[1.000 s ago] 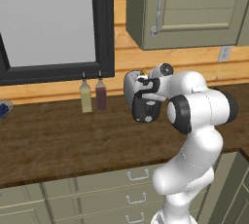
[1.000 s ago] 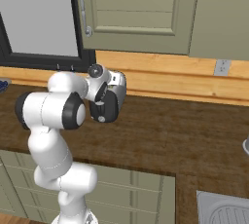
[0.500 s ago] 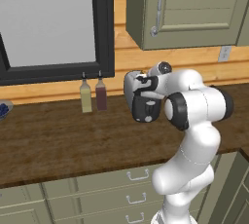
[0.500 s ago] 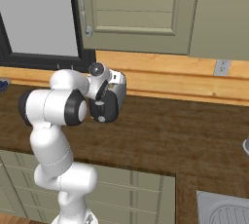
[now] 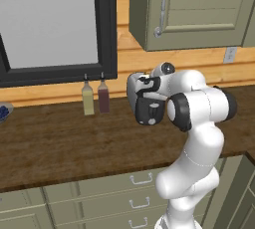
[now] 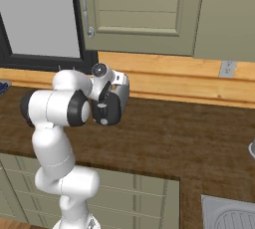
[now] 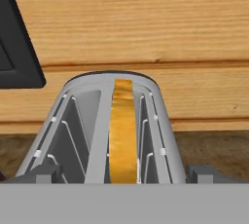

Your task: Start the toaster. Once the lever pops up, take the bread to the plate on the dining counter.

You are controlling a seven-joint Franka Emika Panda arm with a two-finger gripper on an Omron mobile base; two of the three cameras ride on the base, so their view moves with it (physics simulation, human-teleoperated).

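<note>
The silver-grey toaster stands against the wooden wall, seen from above along its two slots. The bread, a golden-tan slice, sits upright in the right-hand slot. My gripper hovers open just over the toaster's top, one fingertip at each side of it. From the left base view the gripper covers part of the toaster. From the right base view the toaster peeks out behind the hand. The lever is hidden. The plate and the dining counter are out of view.
Two bottles stand left of the toaster under the black-framed window. A wall cabinet hangs above. The dark wood counter has olive drawers below. A sink lies at the right.
The hand has risen slightly over the toaster. The gripper stays open and the toaster and the bottles have not moved.
</note>
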